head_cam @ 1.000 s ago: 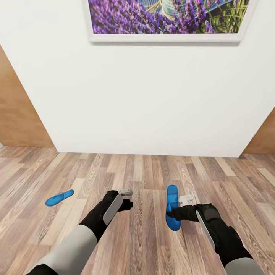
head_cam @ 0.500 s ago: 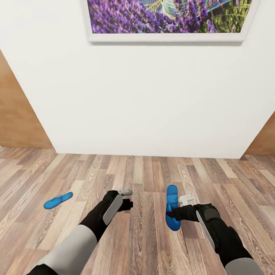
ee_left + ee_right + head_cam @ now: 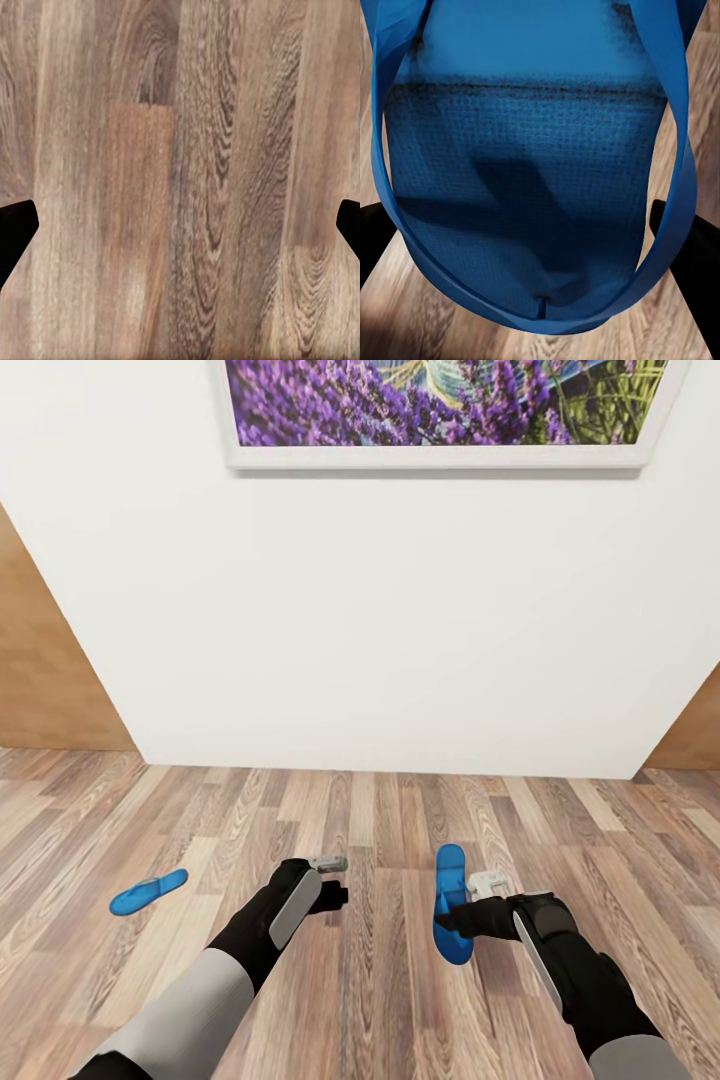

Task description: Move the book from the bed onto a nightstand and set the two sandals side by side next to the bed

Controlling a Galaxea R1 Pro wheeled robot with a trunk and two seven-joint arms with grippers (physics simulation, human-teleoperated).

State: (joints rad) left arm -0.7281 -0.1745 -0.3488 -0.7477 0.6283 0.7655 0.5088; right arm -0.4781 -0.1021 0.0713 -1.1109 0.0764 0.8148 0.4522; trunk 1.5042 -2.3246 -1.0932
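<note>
One bright blue sandal (image 3: 451, 902) hangs above the wood floor with my right gripper (image 3: 462, 916) shut on it; in the right wrist view its textured sole (image 3: 529, 172) and blue strap sit between the dark fingers. The other sandal (image 3: 148, 891) lies flat on the floor at the left. My left gripper (image 3: 333, 880) hovers over bare planks right of that sandal, and in the left wrist view its dark fingertips (image 3: 16, 229) stand wide apart, open and empty. The book, bed and nightstand are out of view.
A white wall (image 3: 380, 620) rises straight ahead with a framed lavender picture (image 3: 440, 405) at the top. Brown wooden door panels (image 3: 45, 660) flank it at the left and far right. Wood-plank floor (image 3: 350, 1000) stretches around both arms.
The whole view has shifted slightly, so the camera has moved; the floor sandal sits a little further left and lower in the picture. Both arms keep their pose.
</note>
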